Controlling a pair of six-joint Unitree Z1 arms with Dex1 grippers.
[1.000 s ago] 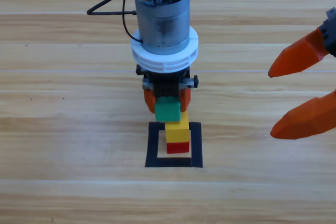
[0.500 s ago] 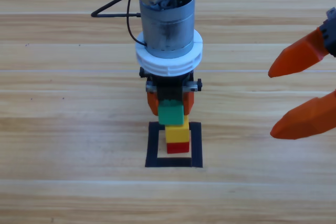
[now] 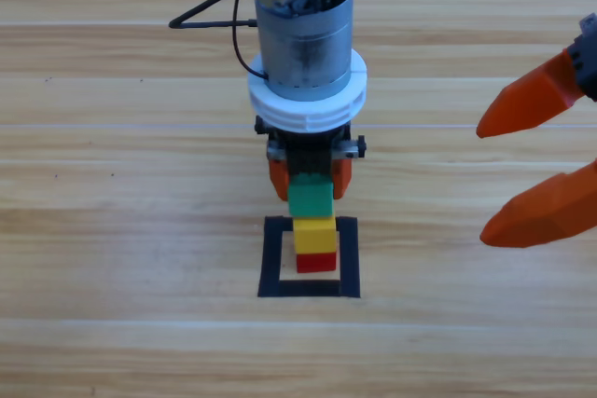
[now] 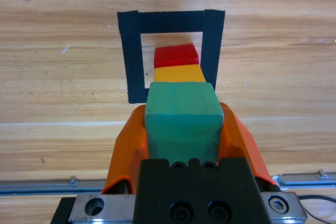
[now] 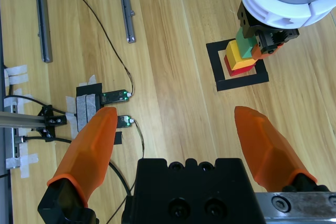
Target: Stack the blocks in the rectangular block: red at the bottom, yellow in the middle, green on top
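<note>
squarely held, plain teal-green cube [image 4: 182, 116] above yellow [image 4: 178, 73].

Grey cylindrical left arm [image 3: 303, 25], looping black cable [image 3: 219, 20], orange tapered jaws, black screwed gripper bodies

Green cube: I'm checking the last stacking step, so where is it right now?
The green cube is in the high view's middle, clamped in the left gripper directly over the yellow cube.
</note>
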